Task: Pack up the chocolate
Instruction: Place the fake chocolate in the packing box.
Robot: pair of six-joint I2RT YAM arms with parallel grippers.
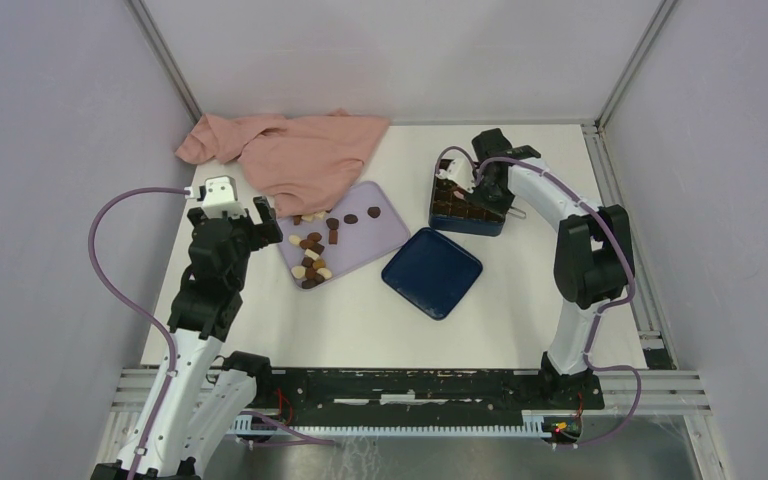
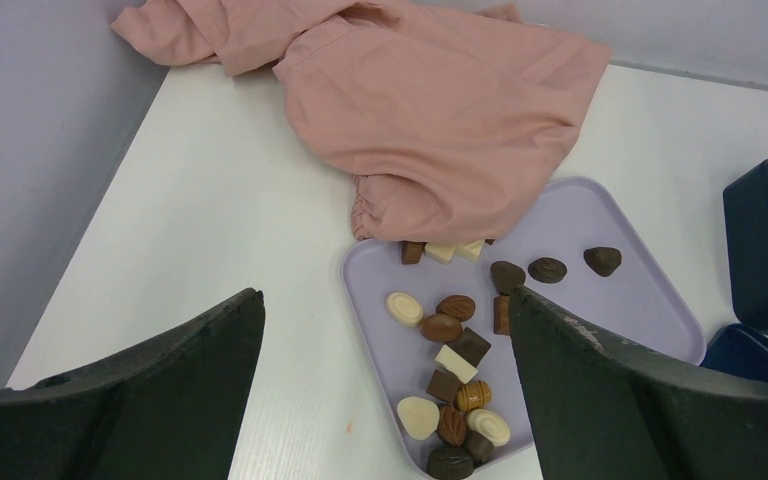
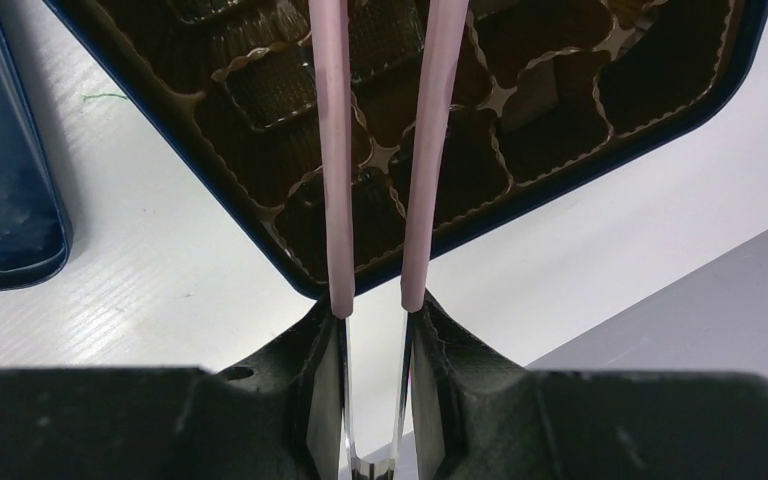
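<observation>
The chocolate (image 1: 312, 250) lies as several dark, brown and cream pieces (image 2: 455, 345) on the lilac tray (image 1: 390, 225). My left gripper (image 1: 260, 228) hangs open above the tray's left edge (image 2: 385, 300), holding nothing. My right gripper (image 1: 480, 185) is over the dark blue box (image 1: 465, 205) and is shut (image 3: 375, 315) on a pair of tongs (image 3: 335, 150) with pink arms. The tongs reach out over the box's brown grid insert (image 3: 560, 110). Their tips are cut off by the top of the right wrist view.
A pink cloth (image 1: 290, 150) lies at the back left and overlaps the tray's far edge (image 2: 430, 110). The box's dark blue lid (image 1: 432, 272) lies flat between tray and box. Grey walls close in left, right and back.
</observation>
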